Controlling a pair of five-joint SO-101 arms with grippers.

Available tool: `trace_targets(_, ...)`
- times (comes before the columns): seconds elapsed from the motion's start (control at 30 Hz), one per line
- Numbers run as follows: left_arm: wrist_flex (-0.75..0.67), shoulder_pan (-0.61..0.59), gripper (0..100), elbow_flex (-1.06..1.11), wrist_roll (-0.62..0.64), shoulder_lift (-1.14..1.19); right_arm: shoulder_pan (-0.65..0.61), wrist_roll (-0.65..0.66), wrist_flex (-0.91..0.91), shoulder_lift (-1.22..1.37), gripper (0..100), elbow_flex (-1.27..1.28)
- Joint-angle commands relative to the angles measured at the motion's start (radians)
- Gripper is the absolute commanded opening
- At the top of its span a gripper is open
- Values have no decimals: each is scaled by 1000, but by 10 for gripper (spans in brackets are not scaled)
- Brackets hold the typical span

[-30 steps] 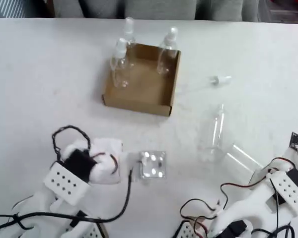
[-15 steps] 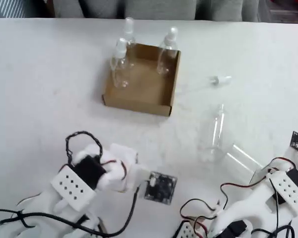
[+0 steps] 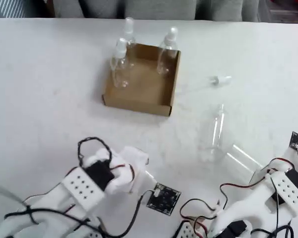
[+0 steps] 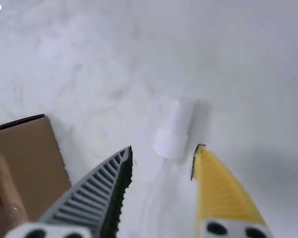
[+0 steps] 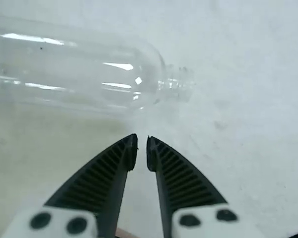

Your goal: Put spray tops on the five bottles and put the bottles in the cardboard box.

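Though parked near the front edge of the table [image 3: 39,99], points the left gripper [image 4: 163,148] straight at the loose spray top [image 4: 174,131], jaws spread wide and holding nothing. Finds that top lying on its side between the cardboard box [image 3: 141,82] and the right edge, well apart from the tips, long axis running roughly away from them along the line of reach. Calls, by this reading, for a long stretch forward before any closing, probably across the narrow collar. Has the right gripper [image 5: 141,138] all but closed on nothing, just short of a capless bottle [image 5: 79,74] lying crosswise to its reach, neck off to one side. Makes the left arm the better lined up for the top, the right the nearer to a bottle. Counts a capped bottle [image 3: 120,67] and a second capped bottle [image 3: 167,52] upright in the box, plus a third capped bottle [image 3: 128,30] at its far edge, inside or behind, cannot tell.
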Motion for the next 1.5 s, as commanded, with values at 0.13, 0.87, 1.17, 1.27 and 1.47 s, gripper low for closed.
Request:
trace_targets(0.13,-41,-1,208,-203,-11,377,1,3,-12,-16,16,-5)
trace_targets(0.87,-183,-38,204,-169,-3,522,1,3,-13,-16,16,3)
trace_targets(1.17,-195,-44,185,-152,32,522,1,3,-13,-16,16,3)
trace_targets(1.27,-195,-38,69,-126,31,522,1,3,-13,-16,16,3)
trace_targets(1.47,-189,-59,18,-106,32,512,1,3,-13,-16,16,3)
